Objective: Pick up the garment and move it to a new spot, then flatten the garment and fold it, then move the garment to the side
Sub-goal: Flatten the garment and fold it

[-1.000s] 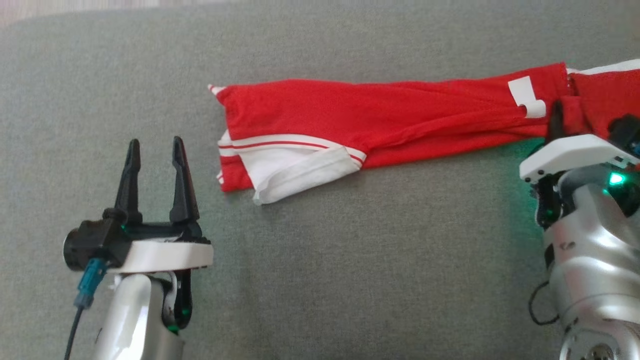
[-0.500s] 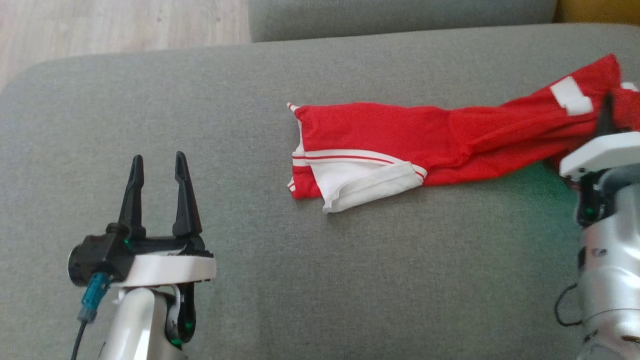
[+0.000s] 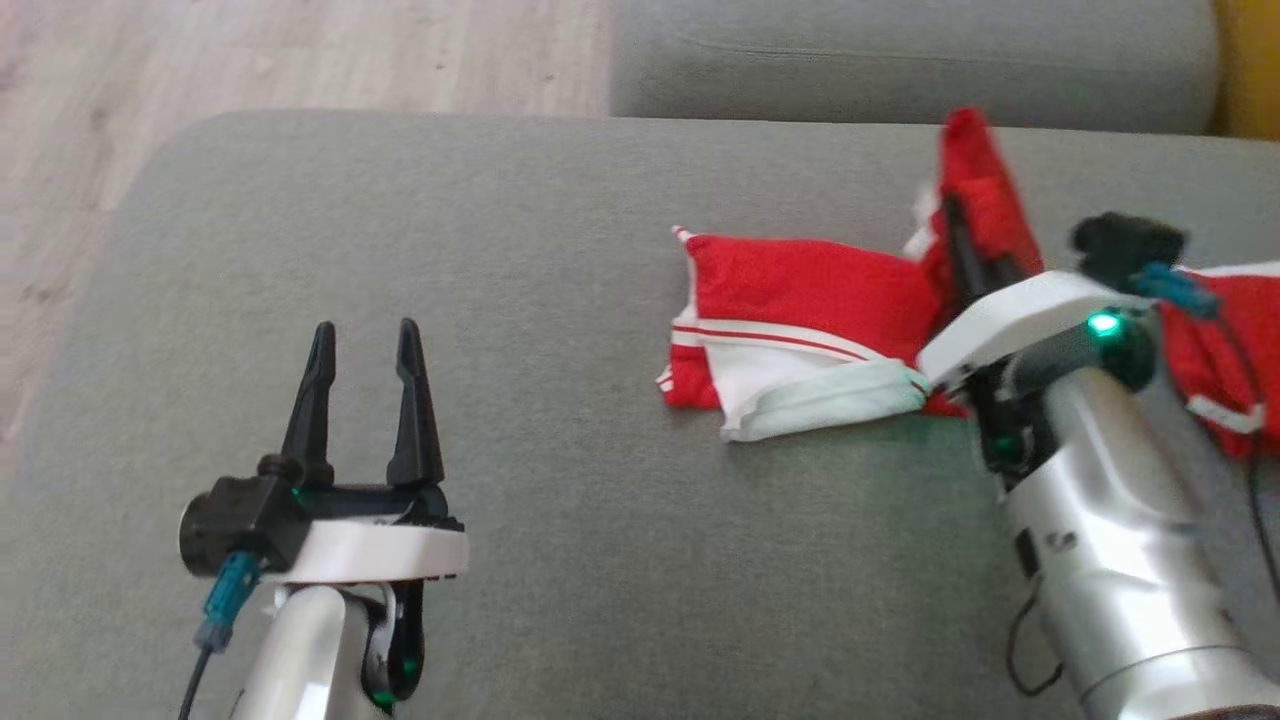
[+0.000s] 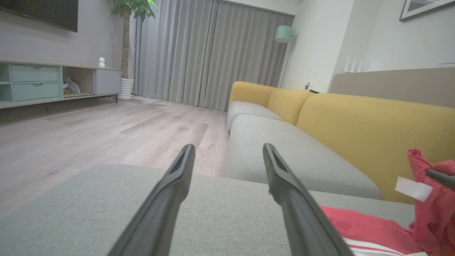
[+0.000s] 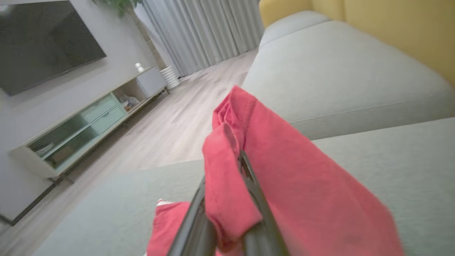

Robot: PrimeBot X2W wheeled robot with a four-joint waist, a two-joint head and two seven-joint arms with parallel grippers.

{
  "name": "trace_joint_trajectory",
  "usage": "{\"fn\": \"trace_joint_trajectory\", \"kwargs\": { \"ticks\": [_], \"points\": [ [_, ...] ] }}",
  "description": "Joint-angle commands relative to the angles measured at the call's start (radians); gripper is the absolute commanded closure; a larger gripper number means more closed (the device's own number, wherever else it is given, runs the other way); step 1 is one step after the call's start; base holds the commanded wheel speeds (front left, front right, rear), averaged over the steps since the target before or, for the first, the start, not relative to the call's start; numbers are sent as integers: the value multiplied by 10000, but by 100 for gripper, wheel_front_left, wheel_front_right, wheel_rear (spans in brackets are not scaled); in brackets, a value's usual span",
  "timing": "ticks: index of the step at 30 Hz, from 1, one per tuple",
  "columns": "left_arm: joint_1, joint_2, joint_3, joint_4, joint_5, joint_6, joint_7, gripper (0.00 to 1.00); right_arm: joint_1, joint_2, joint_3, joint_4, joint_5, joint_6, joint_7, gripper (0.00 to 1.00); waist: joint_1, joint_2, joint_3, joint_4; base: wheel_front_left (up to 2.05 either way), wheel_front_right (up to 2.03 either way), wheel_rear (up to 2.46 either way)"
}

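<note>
The garment (image 3: 800,290) is red with white stripes and a white hem, and lies on the grey sofa seat (image 3: 500,250) right of centre. My right gripper (image 3: 962,225) is shut on a bunched red fold of it and holds that fold raised above the flat part. More red cloth trails off to the right behind the arm. In the right wrist view the garment (image 5: 284,177) drapes over my right gripper (image 5: 241,160), hiding the fingertips. My left gripper (image 3: 365,330) is open with nothing in it, over bare cushion at the lower left. In its own view the left gripper (image 4: 228,147) points past the garment (image 4: 359,227).
A second grey cushion (image 3: 900,60) lies beyond the seat, with a yellow backrest (image 4: 373,124) to the right. Wooden floor (image 3: 250,60) runs past the seat's rounded left edge. A TV cabinet (image 5: 81,128) stands across the room.
The head camera has shifted. My right gripper has lifted its end of the garment and carried it left over the rest, so the cloth is no longer stretched out. The left gripper stays open.
</note>
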Motion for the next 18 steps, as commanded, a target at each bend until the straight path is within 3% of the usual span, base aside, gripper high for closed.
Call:
{"fn": "trace_joint_trajectory", "kwargs": {
  "ticks": [1, 7, 18],
  "points": [
    [-512, 70, 204, -278, -86, 41, -51, 0, -128, 125, 639, -291, 368, -7, -194, 100, 0, -1, 44, 298, 0, 0, 0],
    [-761, 70, -163, -102, -80, -32, -51, 0, -441, 126, 2366, 595, 1798, -7, -798, 100, 0, -1, 401, 987, 0, 0, 0],
    [-1349, 70, -635, -176, -291, 119, -51, 0, -1353, 127, 4253, 2334, 3429, -7, -1516, 100, 0, -1, 1076, 1717, 0, 0, 0]
  ]
}}
